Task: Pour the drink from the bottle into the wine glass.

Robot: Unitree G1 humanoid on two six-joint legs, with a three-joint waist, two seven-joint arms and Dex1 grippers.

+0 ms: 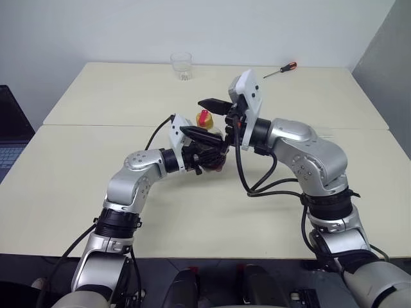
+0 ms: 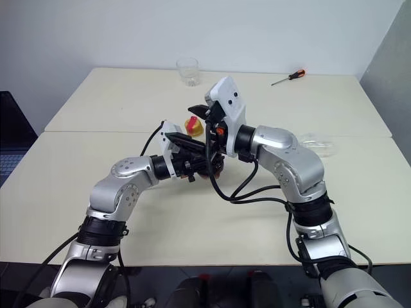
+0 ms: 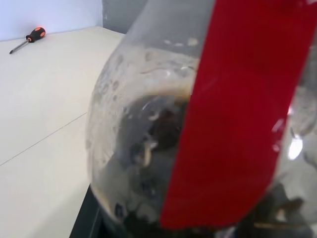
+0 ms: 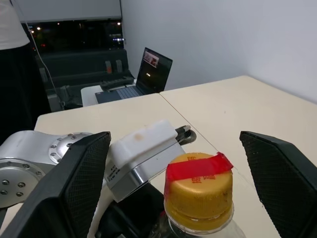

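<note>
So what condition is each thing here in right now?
bottle: upright, cap on, held off the table.
left hand: shut on the bottle.
right hand: open, fingers either side of the cap.
tumbler: upright, empty.
screwdriver: lying flat.
laptop: lid open, screen lit.

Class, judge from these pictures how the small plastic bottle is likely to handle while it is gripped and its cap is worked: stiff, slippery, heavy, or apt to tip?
The bottle looks thin-walled, so it may give under a squeeze. Its rounded, glossy body could slip or turn between the left gripper's fingers. The dark drink seems low, so it is probably light.
</note>
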